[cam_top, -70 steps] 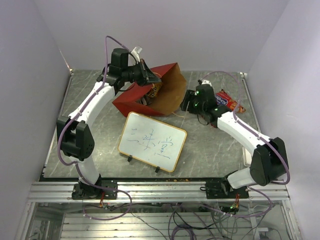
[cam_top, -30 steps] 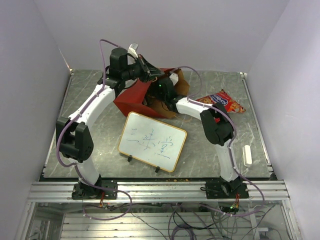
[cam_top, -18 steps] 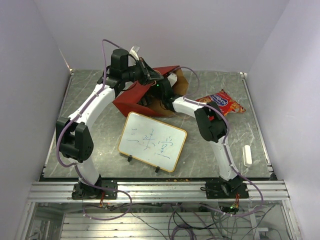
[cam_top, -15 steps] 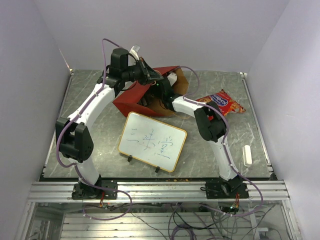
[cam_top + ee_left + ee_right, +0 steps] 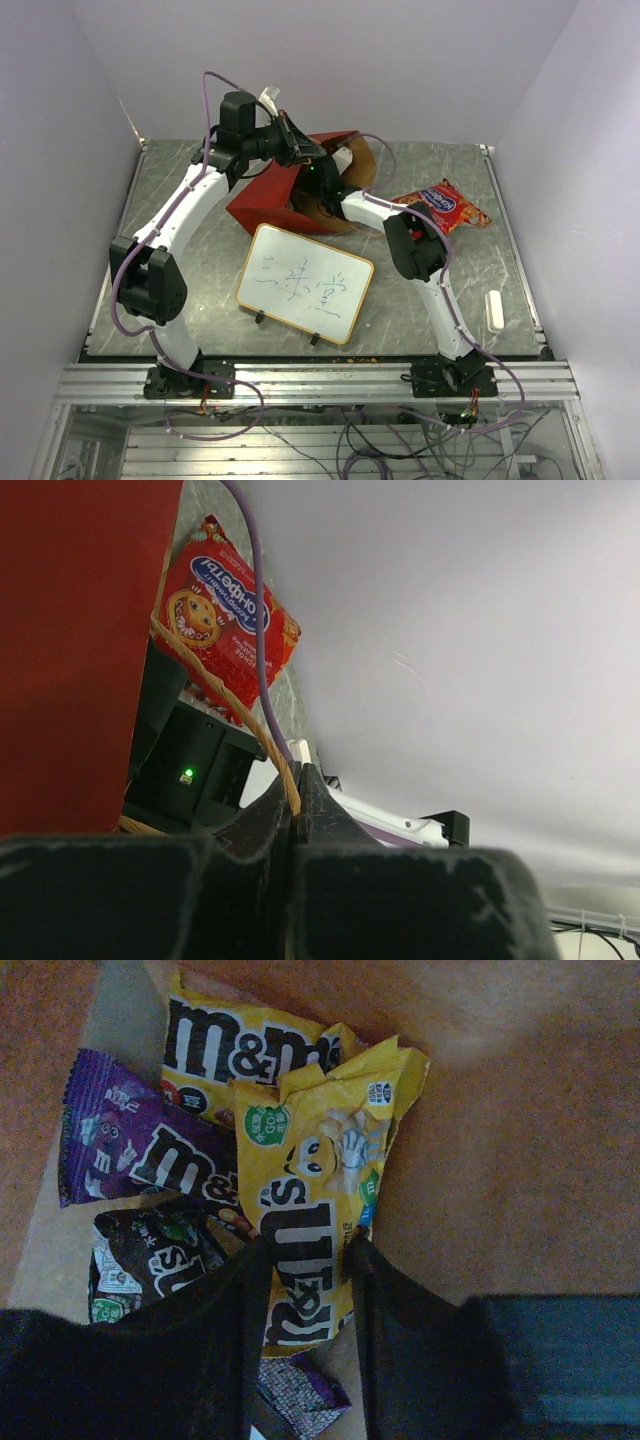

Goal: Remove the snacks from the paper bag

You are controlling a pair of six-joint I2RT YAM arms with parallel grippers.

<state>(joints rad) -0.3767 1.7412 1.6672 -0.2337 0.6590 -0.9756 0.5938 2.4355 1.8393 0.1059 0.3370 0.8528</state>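
The left gripper pinches shut on the thin string handle of the red paper bag at the grey table's far edge. Inside, the right gripper's narrowly parted fingers flank one of two yellow candy packets, grip unclear, beside one purple packet and one brown packet. One red crinkly chip bag lies toward the far-right corner.

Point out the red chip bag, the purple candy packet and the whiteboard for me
red chip bag (image 5: 450, 203): top external view, centre of its printed front.
purple candy packet (image 5: 135, 1155): right wrist view, its printed face.
whiteboard (image 5: 304, 283): top external view, middle of the writing surface.
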